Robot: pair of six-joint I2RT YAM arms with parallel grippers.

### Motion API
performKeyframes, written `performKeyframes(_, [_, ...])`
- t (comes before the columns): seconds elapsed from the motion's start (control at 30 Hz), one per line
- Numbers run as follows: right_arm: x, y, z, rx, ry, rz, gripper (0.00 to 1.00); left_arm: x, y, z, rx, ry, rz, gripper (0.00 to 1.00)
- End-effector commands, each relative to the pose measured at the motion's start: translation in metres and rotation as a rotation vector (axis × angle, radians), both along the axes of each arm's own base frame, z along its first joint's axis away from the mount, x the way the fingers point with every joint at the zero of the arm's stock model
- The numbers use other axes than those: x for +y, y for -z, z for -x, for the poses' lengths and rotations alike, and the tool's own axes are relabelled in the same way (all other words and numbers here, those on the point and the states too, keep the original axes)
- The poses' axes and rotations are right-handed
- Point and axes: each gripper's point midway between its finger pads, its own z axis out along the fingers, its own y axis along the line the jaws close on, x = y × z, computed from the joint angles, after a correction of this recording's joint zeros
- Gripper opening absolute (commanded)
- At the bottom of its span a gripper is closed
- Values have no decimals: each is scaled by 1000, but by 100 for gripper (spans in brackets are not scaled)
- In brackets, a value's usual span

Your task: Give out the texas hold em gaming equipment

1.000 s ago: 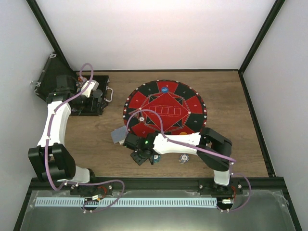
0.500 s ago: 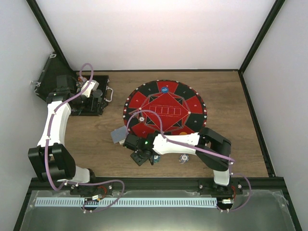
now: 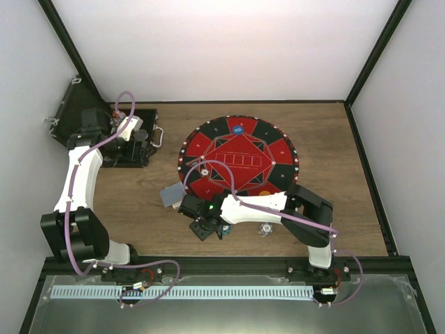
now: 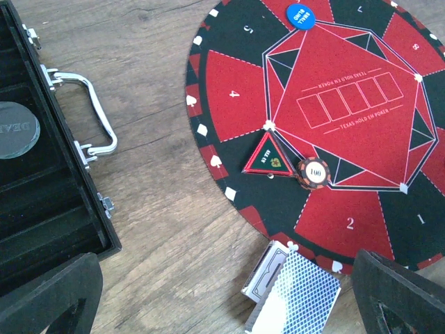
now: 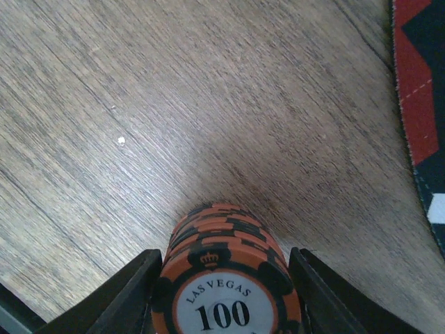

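Chip [image 4: 314, 172] on mat [image 4: 236, 97], case [image 4: 42, 209] L

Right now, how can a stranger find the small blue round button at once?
Find the round red-and-black mat on the brown wooden table. The blue round button lies near its edge at the top of the overhead view. It is plain blue with white lettering; the orange edge-striped chip on the mat reads 100.

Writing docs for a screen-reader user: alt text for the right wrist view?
A stack of orange-and-black chips, top one marked Las Vegas 100, stands between the right fingers; whether they touch it is unclear. Wood table behind, red-and-black mat edge at right.
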Motion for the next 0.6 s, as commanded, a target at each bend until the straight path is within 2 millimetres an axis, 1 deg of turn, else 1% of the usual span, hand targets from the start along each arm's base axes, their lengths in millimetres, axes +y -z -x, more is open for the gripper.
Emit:
performKeyframes(0.0, [7, -14, 1, -13, -4, -23, 52, -1, -20, 2, -54, 14, -5, 100])
performKeyframes(0.2, [9, -23, -3, -33, 2, -35, 52, -1, -19, 2, -49, 15, -2, 100])
performKeyframes(0.47, [12, -31, -5, -46, 6, -49, 51, -2, -17, 3, -44, 18, 0, 100])
performKeyframes(0.57, [11, -30, -5, -45, 4, -47, 50, -1, -17, 3, -43, 18, 0, 100])
